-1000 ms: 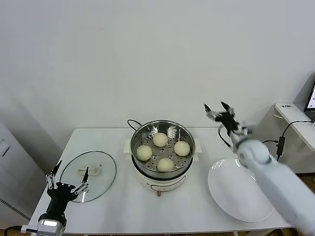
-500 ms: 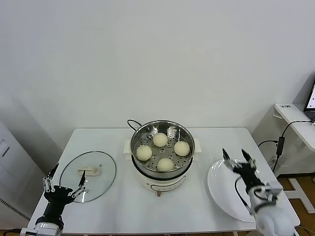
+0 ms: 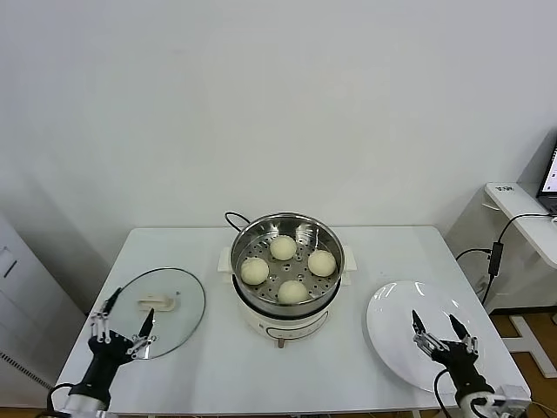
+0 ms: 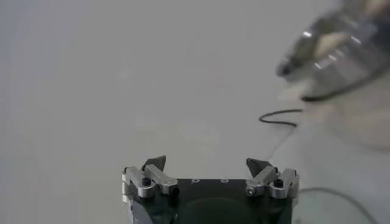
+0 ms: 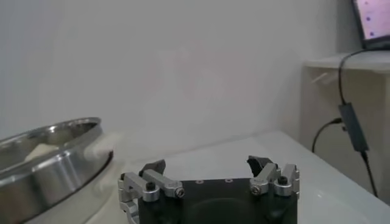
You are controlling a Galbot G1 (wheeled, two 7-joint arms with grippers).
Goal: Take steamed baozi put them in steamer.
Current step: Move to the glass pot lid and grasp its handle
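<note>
The steamer (image 3: 246, 233), a shiny steel basket on a white base, stands mid-table. Several cream-white baozi (image 3: 283, 247) lie on its perforated floor, spaced apart. My left gripper (image 3: 122, 324) is high above the table's front left, by the glass lid, open and empty. My right gripper (image 3: 435, 327) is at the front right, well above the white plate, open and empty too. The left wrist view shows the open left gripper (image 4: 206, 164) with the steamer (image 4: 341, 42) blurred far off. The right wrist view shows the open right gripper (image 5: 206, 164), the steamer (image 5: 55, 161) and one baozi (image 5: 38, 150).
A round glass lid (image 3: 170, 287) with a white handle lies flat left of the steamer. A bare white plate (image 3: 396, 318) lies to its right. A black cord (image 3: 233, 218) loops behind the steamer. A side table (image 3: 522, 218) with a cable stands beyond the table's right edge.
My right arm has swung down from high behind the steamer's right side to well above the plate's near edge. The left gripper has only shifted a little.
</note>
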